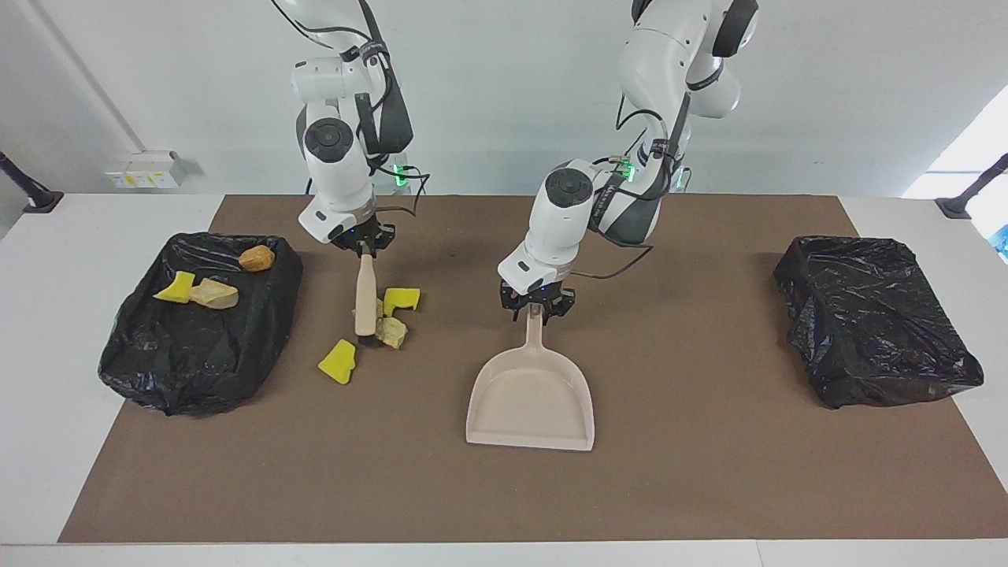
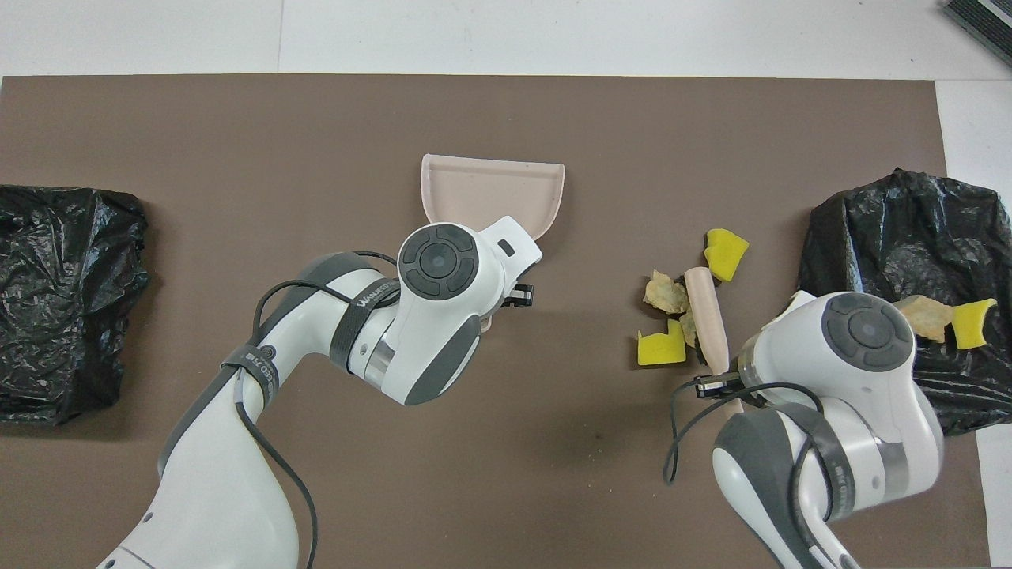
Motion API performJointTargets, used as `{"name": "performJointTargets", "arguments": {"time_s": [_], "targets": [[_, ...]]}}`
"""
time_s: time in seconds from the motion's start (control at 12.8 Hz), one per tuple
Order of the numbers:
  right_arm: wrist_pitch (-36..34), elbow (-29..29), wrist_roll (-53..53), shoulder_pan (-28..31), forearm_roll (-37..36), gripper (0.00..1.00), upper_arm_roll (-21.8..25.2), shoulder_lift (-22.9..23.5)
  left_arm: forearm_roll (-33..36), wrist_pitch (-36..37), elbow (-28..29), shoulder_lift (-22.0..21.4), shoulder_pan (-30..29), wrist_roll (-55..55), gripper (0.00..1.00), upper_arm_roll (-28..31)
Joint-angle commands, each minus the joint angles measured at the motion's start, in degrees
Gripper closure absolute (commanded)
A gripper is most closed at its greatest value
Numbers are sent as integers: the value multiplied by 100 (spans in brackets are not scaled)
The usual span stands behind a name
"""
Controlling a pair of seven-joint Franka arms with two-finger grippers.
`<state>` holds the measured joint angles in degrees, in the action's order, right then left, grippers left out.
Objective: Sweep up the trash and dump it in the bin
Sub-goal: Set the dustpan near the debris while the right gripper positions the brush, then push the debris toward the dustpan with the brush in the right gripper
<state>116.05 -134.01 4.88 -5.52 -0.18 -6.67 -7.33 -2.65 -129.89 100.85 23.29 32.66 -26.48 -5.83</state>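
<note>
The right gripper (image 1: pixel 364 246) was clamped on a wooden-handled brush (image 1: pixel 365 295) standing among four loose trash scraps (image 1: pixel 339 361) on the brown mat (image 1: pixel 669 472), toward the right arm's end. The left gripper (image 1: pixel 537 305) was closing on the handle of the beige dustpan (image 1: pixel 532 398) lying flat mid-table. Three more scraps lay in the black-lined bin (image 1: pixel 197 339) at that same end; another black-lined bin (image 1: pixel 874 319) sat at the left arm's end.

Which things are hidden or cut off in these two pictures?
- Overhead view: the right arm covers part of the bin, so some scraps in it are hidden.
- Overhead view: the left arm covers the dustpan handle.
- Facing view: the brush handle hides part of a scrap.
</note>
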Motion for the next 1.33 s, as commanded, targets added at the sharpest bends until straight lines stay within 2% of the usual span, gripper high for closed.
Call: {"name": "performJointTargets", "arguments": {"time_s": [0.0,0.24,0.39,0.71,0.94,1.1,1.25], "targets": [[-650,645,-400,-2,176,100,-19,266,54,148,75,-131,4,351,100,91],[-953,1035,-742,226,-95,100,43,267,54,306,58,-298,-373,1475,100,126],[-682,1035,-796,358,-848,100,34,302,54,560,58,-447,-454,2030,100,144],[21,1017,-857,771,-1580,100,34,687,37,615,241,-536,-576,2051,100,127],[172,825,-1235,1018,-1432,100,8,689,-34,439,558,-676,-524,1682,0,126],[94,745,-1297,1009,-786,100,8,654,-34,-7,848,-782,-506,1655,0,126],[-361,736,-1611,844,-195,100,-19,583,-25,-185,779,-730,-515,1620,0,126]]}}
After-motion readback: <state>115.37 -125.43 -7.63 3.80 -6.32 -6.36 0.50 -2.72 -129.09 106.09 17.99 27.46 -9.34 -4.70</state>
